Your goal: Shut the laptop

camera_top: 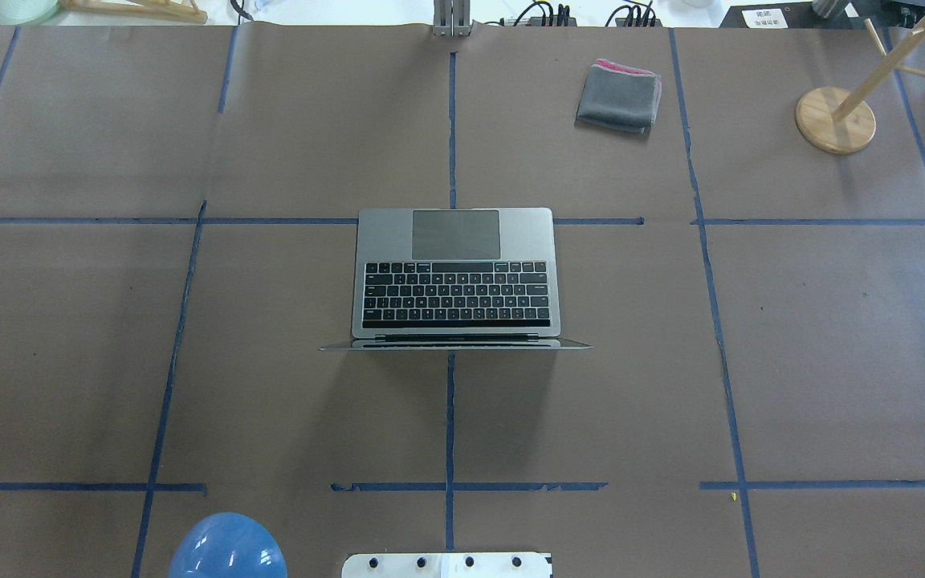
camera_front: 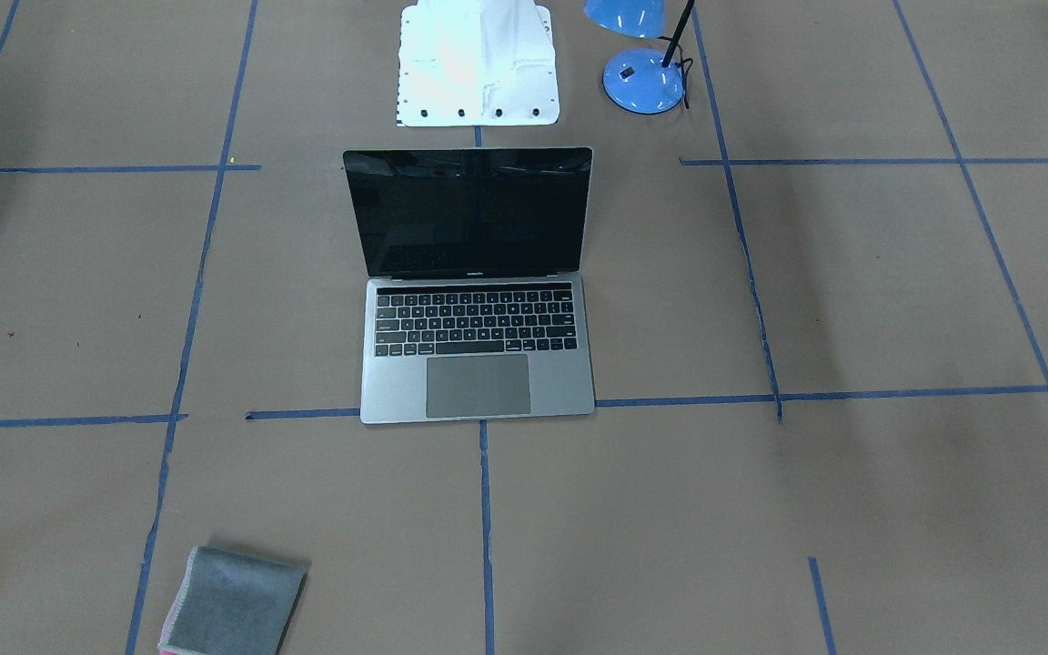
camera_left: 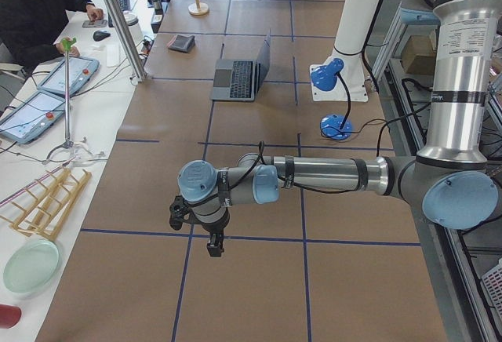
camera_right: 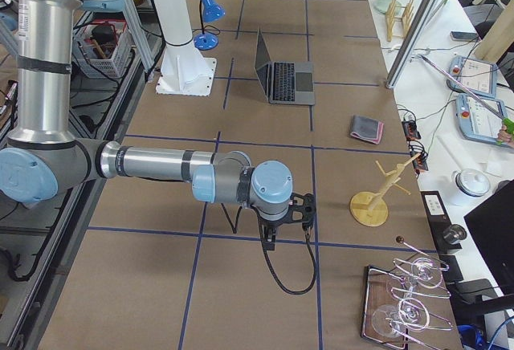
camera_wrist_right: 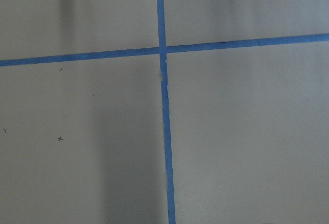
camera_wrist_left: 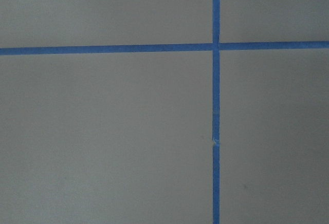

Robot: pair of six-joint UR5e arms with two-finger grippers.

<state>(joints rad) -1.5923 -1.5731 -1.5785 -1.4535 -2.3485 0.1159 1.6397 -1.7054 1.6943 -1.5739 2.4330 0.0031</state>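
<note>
The laptop (camera_front: 478,364) stands open in the middle of the table, its black screen upright and facing away from the robot. It also shows in the overhead view (camera_top: 454,281) and in both side views (camera_left: 239,75) (camera_right: 285,77). My left gripper (camera_left: 213,248) hangs over the table far to the laptop's left. My right gripper (camera_right: 271,242) hangs over the table far to its right. Both show only in the side views, so I cannot tell whether they are open or shut. The wrist views show only brown paper and blue tape.
A blue desk lamp (camera_front: 642,77) stands near the robot base (camera_front: 478,64), behind the laptop's lid. A folded grey cloth (camera_top: 619,96) lies at the far side. A wooden stand (camera_top: 836,120) is at the far right.
</note>
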